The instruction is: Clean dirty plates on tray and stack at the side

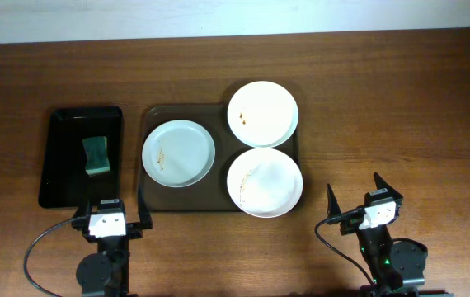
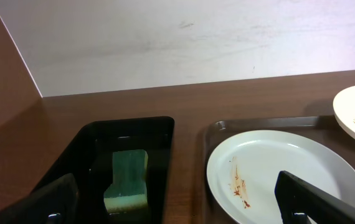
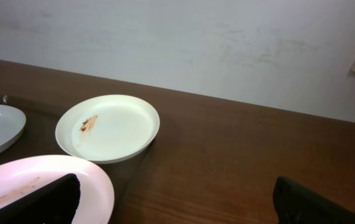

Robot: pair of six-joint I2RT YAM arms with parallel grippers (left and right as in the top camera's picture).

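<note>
Three white plates with brown smears lie on the dark brown tray (image 1: 154, 200). The slightly bluish plate (image 1: 178, 153) is at the left, and it also shows in the left wrist view (image 2: 289, 171). One plate (image 1: 262, 113) is at the back right, seen too in the right wrist view (image 3: 109, 127). One plate (image 1: 265, 182) is at the front right, overhanging the rim (image 3: 47, 186). My left gripper (image 1: 110, 216) is open near the table's front, between the two trays. My right gripper (image 1: 357, 198) is open, right of the tray. Both are empty.
A smaller glossy black tray (image 1: 63, 177) stands left of the brown tray and holds a green sponge (image 1: 96, 154), also seen in the left wrist view (image 2: 127, 180). A pale wall runs along the table's far edge.
</note>
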